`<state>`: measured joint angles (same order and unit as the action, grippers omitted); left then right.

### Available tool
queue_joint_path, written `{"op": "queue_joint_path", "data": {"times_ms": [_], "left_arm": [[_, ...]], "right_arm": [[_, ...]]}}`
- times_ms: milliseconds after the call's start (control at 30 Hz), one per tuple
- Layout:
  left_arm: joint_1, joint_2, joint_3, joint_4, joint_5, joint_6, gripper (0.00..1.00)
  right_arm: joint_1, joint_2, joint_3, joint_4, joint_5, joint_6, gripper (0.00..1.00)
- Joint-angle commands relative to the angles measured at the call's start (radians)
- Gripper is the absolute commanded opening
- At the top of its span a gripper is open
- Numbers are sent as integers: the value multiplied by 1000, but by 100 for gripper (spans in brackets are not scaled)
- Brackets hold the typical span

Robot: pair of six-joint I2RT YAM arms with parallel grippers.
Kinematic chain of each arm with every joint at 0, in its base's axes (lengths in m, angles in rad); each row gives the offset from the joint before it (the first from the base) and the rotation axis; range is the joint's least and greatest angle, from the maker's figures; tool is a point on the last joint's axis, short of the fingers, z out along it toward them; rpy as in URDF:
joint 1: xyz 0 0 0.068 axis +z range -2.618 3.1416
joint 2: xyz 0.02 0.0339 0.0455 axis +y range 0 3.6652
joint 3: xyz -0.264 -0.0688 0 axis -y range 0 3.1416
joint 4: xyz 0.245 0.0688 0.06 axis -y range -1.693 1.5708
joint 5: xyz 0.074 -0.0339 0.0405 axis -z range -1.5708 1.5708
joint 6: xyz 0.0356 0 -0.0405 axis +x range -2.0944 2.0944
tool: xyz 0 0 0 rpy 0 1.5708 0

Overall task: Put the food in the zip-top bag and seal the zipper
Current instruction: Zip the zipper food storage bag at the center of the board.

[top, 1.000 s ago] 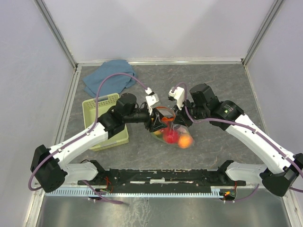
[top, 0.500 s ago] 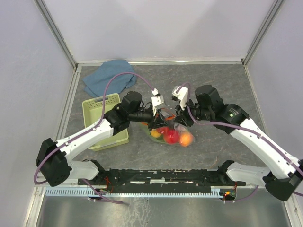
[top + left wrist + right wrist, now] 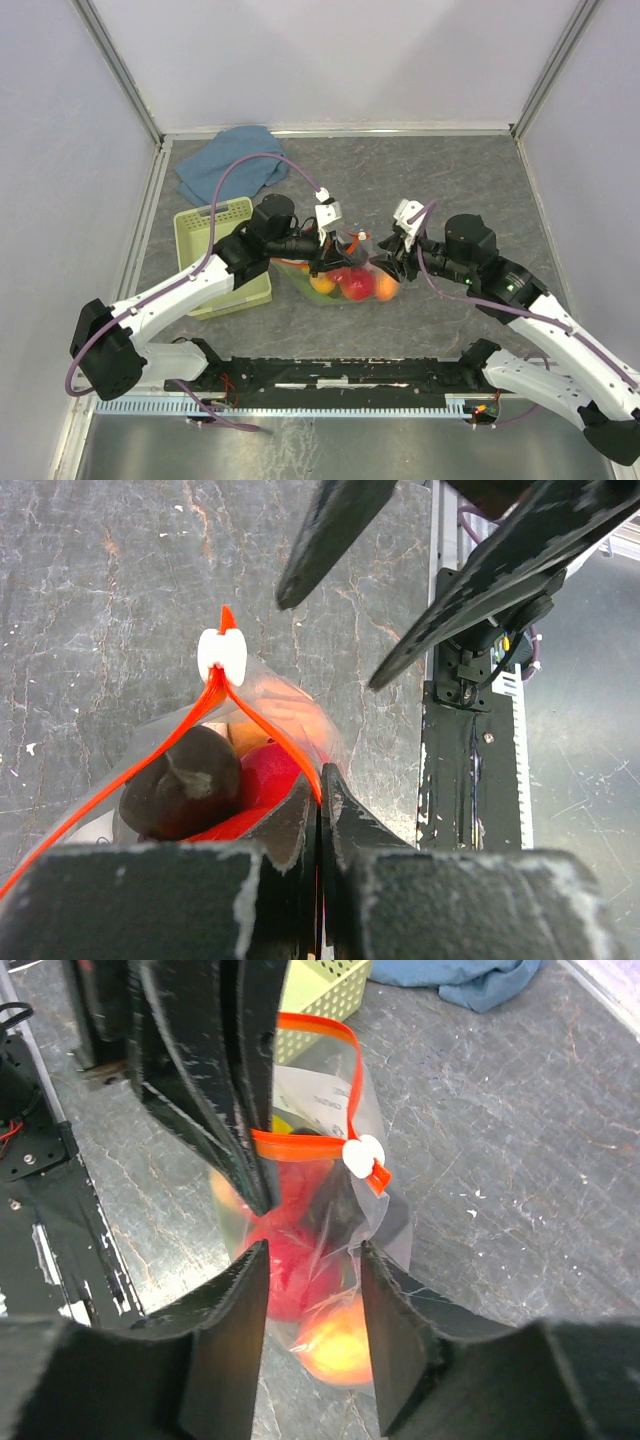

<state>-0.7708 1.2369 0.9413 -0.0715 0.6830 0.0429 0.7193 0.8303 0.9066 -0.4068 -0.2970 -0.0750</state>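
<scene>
Clear plastic, bulging with toy food: the zip-top bag (image 3: pixel 345 280) sits at the middle of the table, between the two arms, and the loading looks finished. A red fruit (image 3: pixel 265 770) and a dark purple piece (image 3: pixel 185 785) show through the film, with an orange one (image 3: pixel 335 1345) low at the bag's far side. I can see no loose food on the table, though the arms hide part of the pale green basket (image 3: pixel 215 225) beside the bag.

The sealing is what remains, by my reckoning. The red-orange zipper (image 3: pixel 265 730) splits into two lips below its white slider (image 3: pixel 222 656), so the mouth gapes. The left gripper (image 3: pixel 319 810) has its fingers pressed together on one lip of that zipper. The right gripper (image 3: pixel 312 1255) hangs just in front of the bag, jaws apart and holding nothing, the slider a little beyond them. I'd guess it must take the slider and run it along the strip. A blue cloth (image 3: pixel 228 160) lies off in the back corner.
</scene>
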Motion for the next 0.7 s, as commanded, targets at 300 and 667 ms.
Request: {"op": "queue_joint_path", "data": {"times_ms": [300, 667], "left_arm": [[-2, -23, 0, 73, 23, 29, 3], [-2, -19, 9, 65, 19, 35, 3]], "right_arm": [[-125, 31, -91, 310, -126, -1, 55], [-219, 111, -96, 362, -388, 8, 68]]}}
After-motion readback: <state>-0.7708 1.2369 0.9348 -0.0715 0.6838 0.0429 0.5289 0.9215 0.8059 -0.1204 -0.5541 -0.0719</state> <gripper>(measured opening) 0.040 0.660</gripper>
